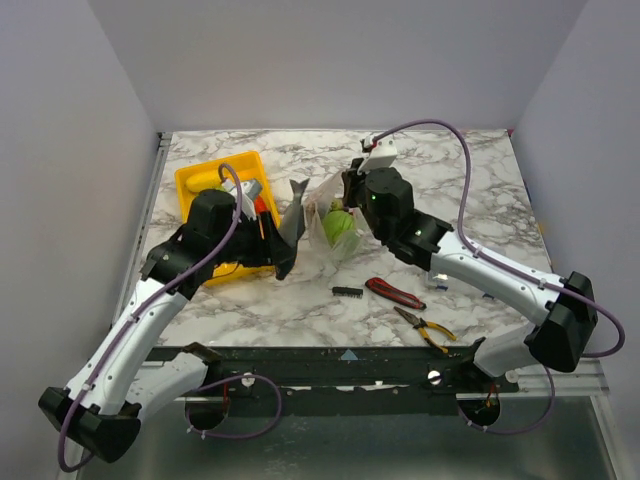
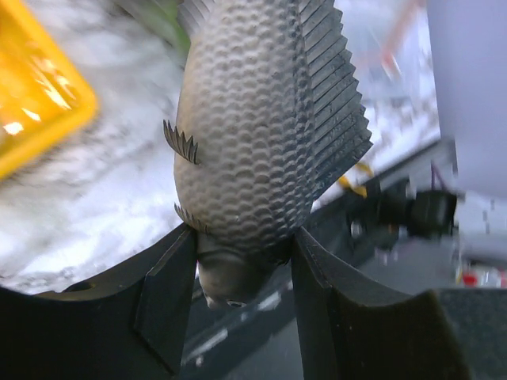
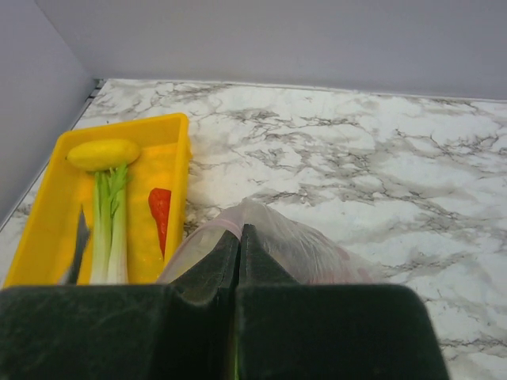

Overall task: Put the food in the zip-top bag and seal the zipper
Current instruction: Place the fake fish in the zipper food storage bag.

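My left gripper (image 1: 282,255) is shut on the head of a grey toy fish (image 1: 293,218), held above the table between the yellow tray and the bag; the left wrist view shows the fish (image 2: 261,134) between my fingers (image 2: 170,293). My right gripper (image 1: 350,186) is shut on the mouth edge of the clear zip-top bag (image 1: 335,235) and holds it up. A round green food (image 1: 338,228) sits inside the bag. In the right wrist view the gripper (image 3: 239,233) pinches the bag (image 3: 317,249) by its pinkish zipper (image 3: 217,224).
The yellow tray (image 3: 176,158) at back left holds a yellow piece (image 3: 103,153), a leek (image 3: 111,229) and a red piece (image 3: 160,207). A red-handled tool (image 1: 394,292), yellow-handled pliers (image 1: 425,328) and a small black part (image 1: 347,291) lie near the front.
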Tool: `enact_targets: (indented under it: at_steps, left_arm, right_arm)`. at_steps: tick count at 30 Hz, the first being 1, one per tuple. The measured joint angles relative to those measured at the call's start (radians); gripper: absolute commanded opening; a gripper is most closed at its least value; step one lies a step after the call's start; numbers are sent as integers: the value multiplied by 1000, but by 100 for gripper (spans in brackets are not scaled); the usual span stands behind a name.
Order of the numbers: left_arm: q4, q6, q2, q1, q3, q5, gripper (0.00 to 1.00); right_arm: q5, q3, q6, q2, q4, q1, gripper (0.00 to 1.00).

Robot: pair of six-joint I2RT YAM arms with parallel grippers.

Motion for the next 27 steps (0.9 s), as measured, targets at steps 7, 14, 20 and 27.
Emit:
enact_targets:
  at_steps: [7, 14, 20, 27]
  left_arm:
    - [-151, 47, -54, -202, 8, 43, 0]
    - [-344, 79, 43, -340, 155, 11, 0]
    - [-431, 127, 212, -366, 299, -78, 0]
    - [-472, 156, 236, -366, 356, -175, 0]
  right_arm:
    - [20, 29, -53, 40, 22, 0, 0]
    - [14, 26, -98, 47, 59, 0, 0]
    - [-54, -44, -125, 9, 115, 3, 0]
    - [-98, -89, -147, -26, 142, 10, 1]
